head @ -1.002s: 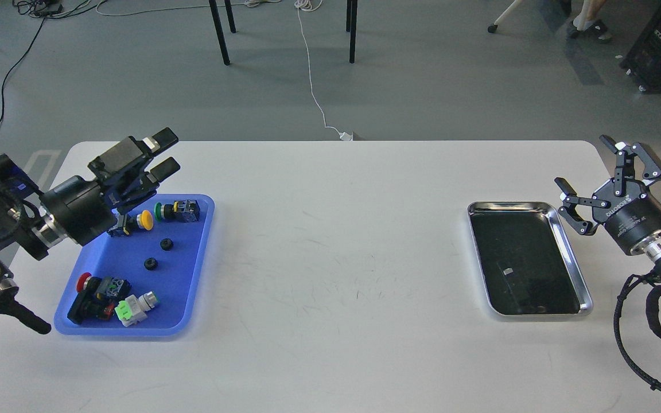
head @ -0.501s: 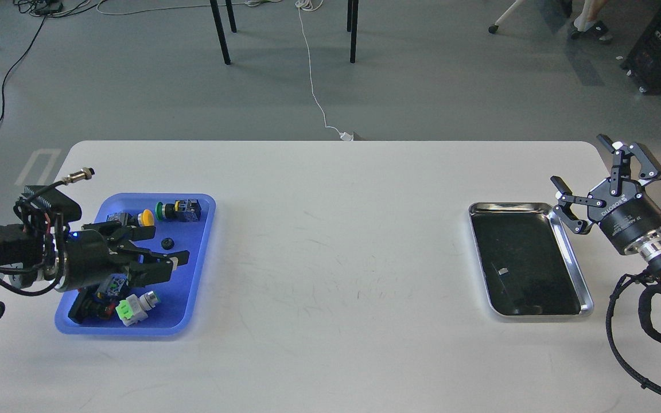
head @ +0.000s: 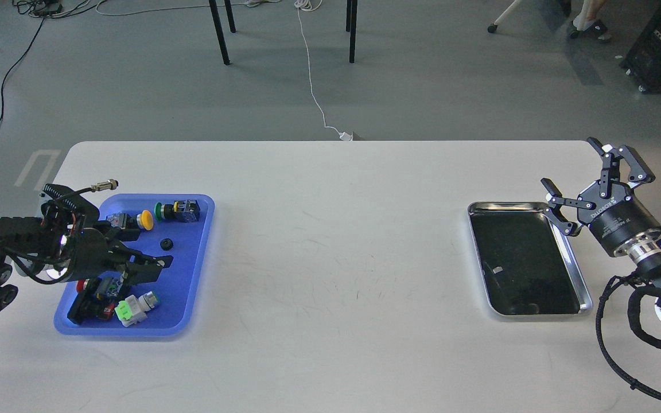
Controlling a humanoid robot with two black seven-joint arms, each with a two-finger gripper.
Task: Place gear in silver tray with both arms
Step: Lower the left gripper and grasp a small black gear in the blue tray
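One small black gear (head: 165,244) lies in the blue plastic tray (head: 188,281) at the left. My left gripper (head: 155,268) is low in that tray, over the spot where a second black gear lay. Its fingers are still wide open there and the gear is hidden between them. The silver tray (head: 508,205) lies at the right with nothing in it. My right gripper (head: 568,163) is open and empty, hovering just past the silver tray's far right corner.
The blue tray also holds push-button switches: a yellow one (head: 146,219), a green one (head: 161,210), a red one (head: 81,285) and a white and green part (head: 132,307). Cable loops (head: 640,321) hang at the right table edge.
My left gripper swung down from above the blue tray into it, and its fingers have closed only slightly over the nearer gear. My right gripper drifted slightly left towards the silver tray, still open.
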